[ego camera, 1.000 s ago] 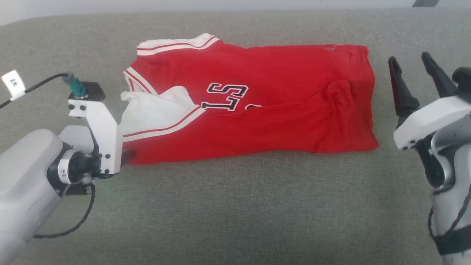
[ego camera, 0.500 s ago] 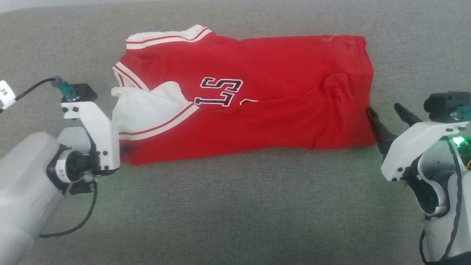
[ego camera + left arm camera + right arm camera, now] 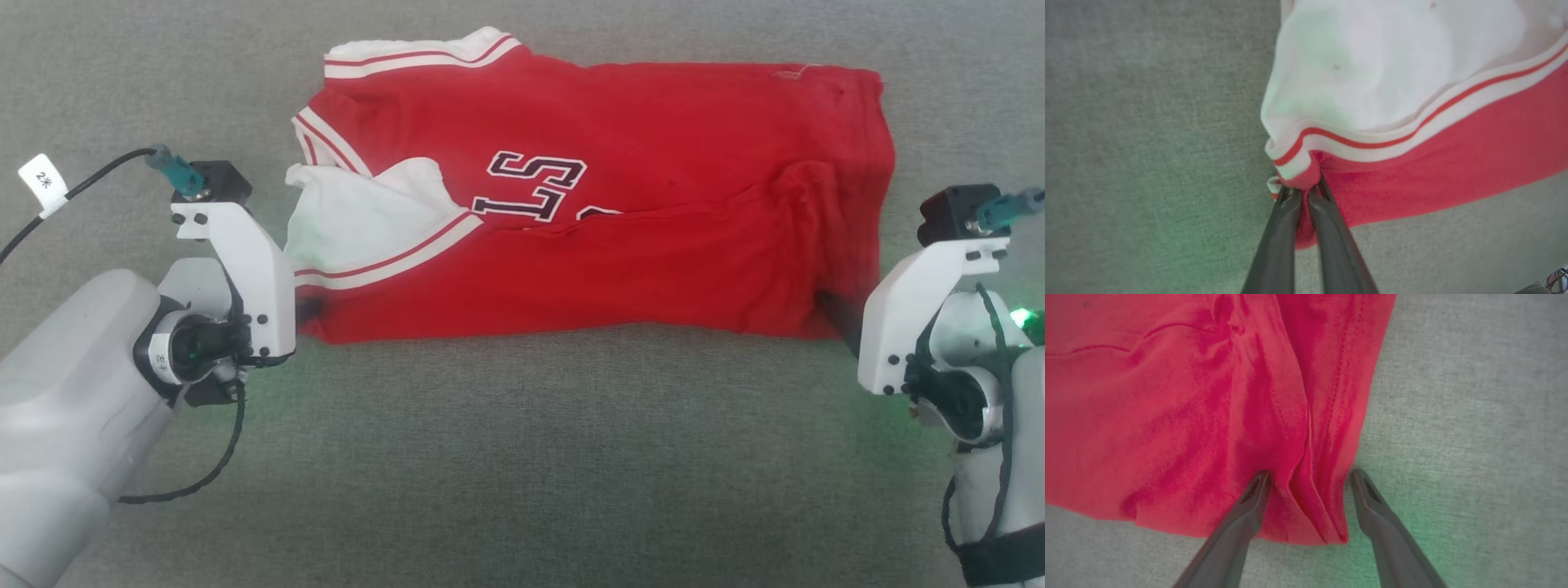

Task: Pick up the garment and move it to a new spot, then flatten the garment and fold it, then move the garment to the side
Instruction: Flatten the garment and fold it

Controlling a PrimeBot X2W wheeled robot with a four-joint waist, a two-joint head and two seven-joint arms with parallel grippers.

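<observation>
The garment (image 3: pixel 637 220), a red jersey, lies folded into a long band on a grey fabric surface (image 3: pixel 522 457), stretched from one gripper to the other. Its near corner on the robot's left is pinched in the left gripper (image 3: pixel 309 309). In the left wrist view that arm's two dark fingers (image 3: pixel 1286 237) are pressed together with a bunch of red cloth squeezed between their tips, right below the red-and-white striped trim (image 3: pixel 1372 143). Just beyond those tips and a little to the side, the white sleeve (image 3: pixel 359 216) lies crumpled on top of the red body. Further along from it, dark letters with white outlines (image 3: pixel 535 184) are partly tucked under a fold.

At the other near corner is the right gripper (image 3: pixel 1308 475), its jaws wide apart and straddling the hem. One fingertip (image 3: pixel 1257 486) rests on the red cloth. The other sits on the bare grey fabric just beside the garment's edge, with a ridge of creased cloth standing between the two. Nothing is clamped there.

Behind the left gripper's white bracket, a black cable (image 3: pixel 90 184) with a paper tag (image 3: pixel 42 181) runs off to the side. A small green light (image 3: pixel 1020 317) shines at the right wrist, behind that gripper.
</observation>
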